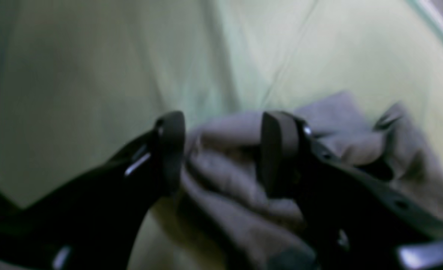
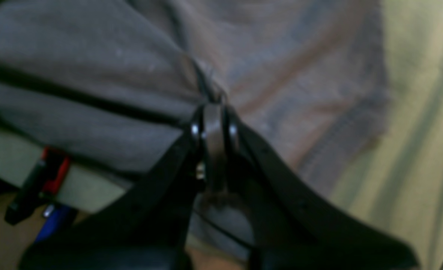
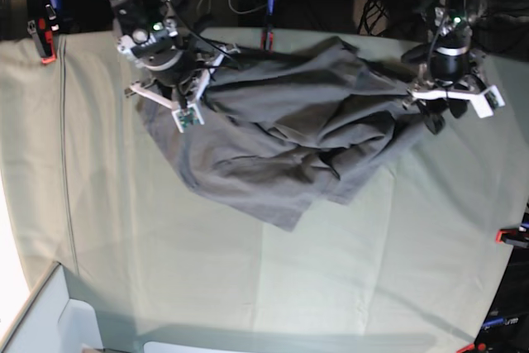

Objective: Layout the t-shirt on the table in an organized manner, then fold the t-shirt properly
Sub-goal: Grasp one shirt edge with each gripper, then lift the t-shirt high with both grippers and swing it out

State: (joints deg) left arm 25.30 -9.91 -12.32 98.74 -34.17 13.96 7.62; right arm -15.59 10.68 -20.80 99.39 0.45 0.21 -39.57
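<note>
At the far side of the counter [image 3: 165, 270] the grey t-shirt [image 3: 281, 142] lay crumpled, not yet spread. Right gripper [image 2: 214, 123] was clamped shut on a pinch of shirt fabric near the counter edge. Left gripper [image 1: 223, 150] stood open, jaws apart above the shirt's edge, gripping nothing. Layout step was underway; next move likely called for the left closing, then pulling the cloth flat.
</note>
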